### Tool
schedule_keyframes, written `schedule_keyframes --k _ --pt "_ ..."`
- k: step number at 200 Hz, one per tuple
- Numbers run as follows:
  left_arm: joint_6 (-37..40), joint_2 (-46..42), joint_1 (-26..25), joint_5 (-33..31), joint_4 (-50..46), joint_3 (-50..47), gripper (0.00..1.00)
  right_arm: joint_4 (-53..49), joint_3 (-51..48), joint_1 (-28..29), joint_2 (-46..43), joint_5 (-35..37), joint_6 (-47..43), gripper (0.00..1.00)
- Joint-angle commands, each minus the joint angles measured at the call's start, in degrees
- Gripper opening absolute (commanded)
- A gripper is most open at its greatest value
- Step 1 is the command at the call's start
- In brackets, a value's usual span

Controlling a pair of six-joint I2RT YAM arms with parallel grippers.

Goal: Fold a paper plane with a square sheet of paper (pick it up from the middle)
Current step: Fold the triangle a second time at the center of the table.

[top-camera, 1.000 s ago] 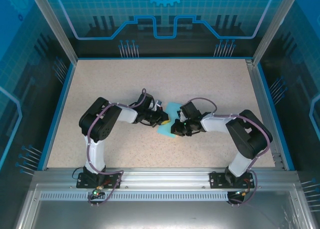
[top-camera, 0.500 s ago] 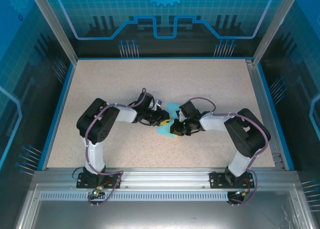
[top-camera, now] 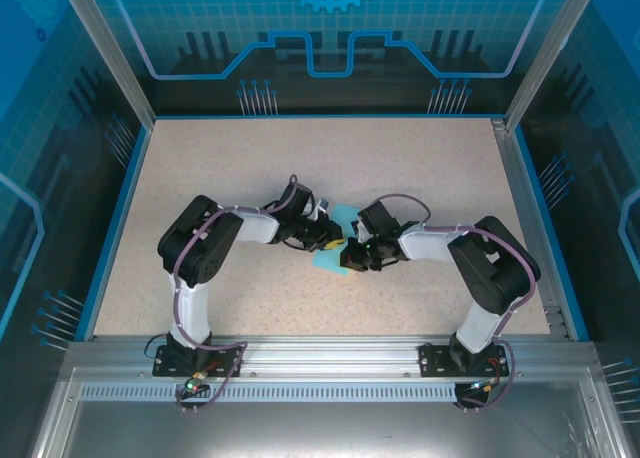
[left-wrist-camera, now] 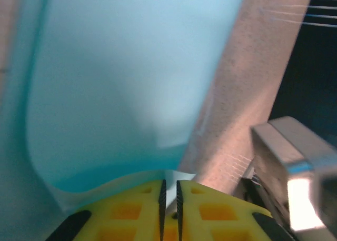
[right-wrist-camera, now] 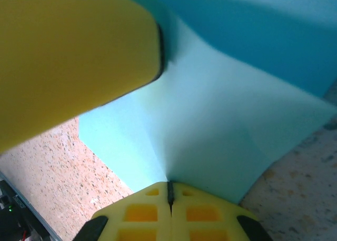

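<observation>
The light-blue square sheet of paper (top-camera: 326, 261) sits mid-table on the speckled beige tabletop (top-camera: 400, 168), curled between both tools. The right gripper (right-wrist-camera: 169, 188) is clamped on its edge. The left gripper (left-wrist-camera: 169, 184) shows a slim gap at the paper's edge, and its hold cannot be told.

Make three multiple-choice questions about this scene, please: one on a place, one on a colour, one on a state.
1. Where is the paper on the table?
A. near the middle
B. in the far left corner
C. on the near metal rail

2. What colour is the paper?
A. white
B. light blue
C. red

3. How is the right gripper?
A. wide open
B. shut on the paper
C. shut, far from the paper

Answers:
1 A, the top view shows it mid-table.
2 B, every view shows light blue.
3 B, its wrist view shows the jaws closed on the paper's edge.
</observation>
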Motion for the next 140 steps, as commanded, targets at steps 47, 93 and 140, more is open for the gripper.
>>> schedule_keyframes --k 47,93,140 --pt "3.8 3.6 3.5 -2.3 -4.0 2.4 0.13 -11.6 -2.2 -1.1 1.9 6.1 -3.3 0.01" --pt "6.5 3.6 5.2 -3.5 -8.6 5.0 0.13 -12.3 -2.0 -1.7 1.8 5.6 -4.0 0.00" --pt "9.9 4.0 5.4 -7.5 -16.1 8.6 0.11 -12.4 -1.9 -1.6 1.4 5.6 -4.0 0.00"
